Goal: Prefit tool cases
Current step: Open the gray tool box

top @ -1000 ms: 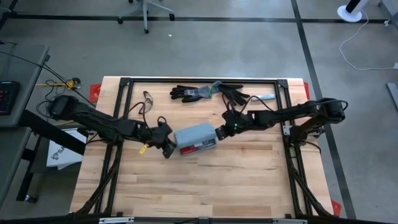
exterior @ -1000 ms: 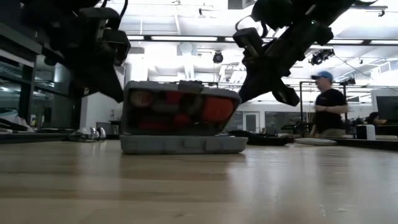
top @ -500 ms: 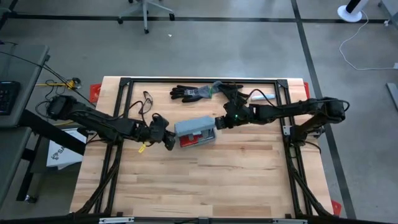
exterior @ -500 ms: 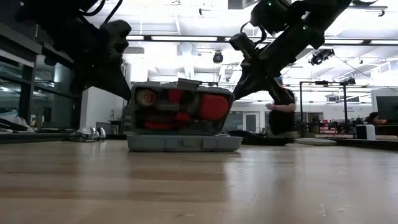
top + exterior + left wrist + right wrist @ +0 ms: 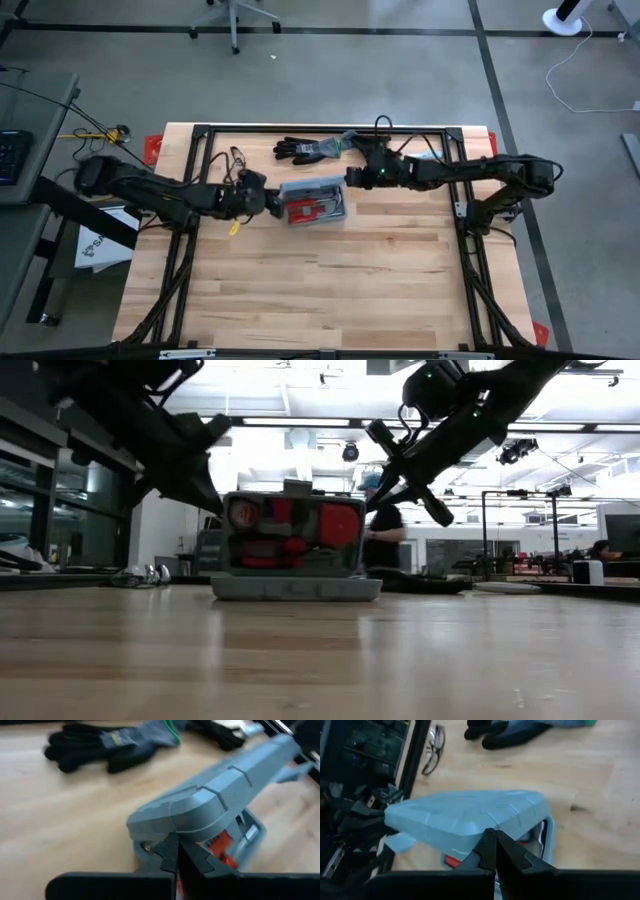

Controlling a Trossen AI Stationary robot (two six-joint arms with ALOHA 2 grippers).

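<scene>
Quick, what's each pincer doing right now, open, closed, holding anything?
Left pincer: closed, tips against the tool case lid's edge, not gripping it.
Right pincer: closed, tips against the lid's other side, holding nothing.

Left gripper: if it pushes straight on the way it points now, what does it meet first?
Most likely the tool case: its raised lid sits directly ahead of the shut left gripper, seemingly already at the fingertips.

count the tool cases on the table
1. The tool case sits near the table's far middle, lid raised, between the left pincer and right pincer, just in front of the black gloves.
</scene>
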